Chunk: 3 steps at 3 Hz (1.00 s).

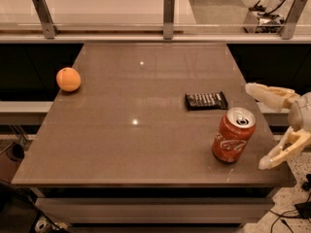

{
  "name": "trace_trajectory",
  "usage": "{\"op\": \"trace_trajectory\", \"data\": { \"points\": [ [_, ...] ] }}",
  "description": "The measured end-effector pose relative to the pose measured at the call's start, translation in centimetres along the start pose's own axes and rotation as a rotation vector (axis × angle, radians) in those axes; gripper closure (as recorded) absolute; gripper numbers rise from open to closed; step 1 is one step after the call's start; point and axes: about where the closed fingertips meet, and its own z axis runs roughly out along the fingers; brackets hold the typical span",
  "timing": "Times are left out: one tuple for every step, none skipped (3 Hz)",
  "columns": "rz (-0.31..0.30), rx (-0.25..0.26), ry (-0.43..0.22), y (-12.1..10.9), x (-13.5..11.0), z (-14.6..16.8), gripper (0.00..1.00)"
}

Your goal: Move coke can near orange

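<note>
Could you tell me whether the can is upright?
Upright: the can rests on its base, silver top up; open hand just right.
</note>
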Motion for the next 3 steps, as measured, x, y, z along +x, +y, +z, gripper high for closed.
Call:
{"op": "trace_trajectory", "data": {
  "points": [
    [0.030,-0.012,-0.052,0.7,-0.1,1.5,0.00],
    [0.071,-0.019,-0.089,1.2,1.0,3.3,0.18],
    [0.092,-0.021,-0.122,1.6,2.6,5.0,0.41]
  ]
}}
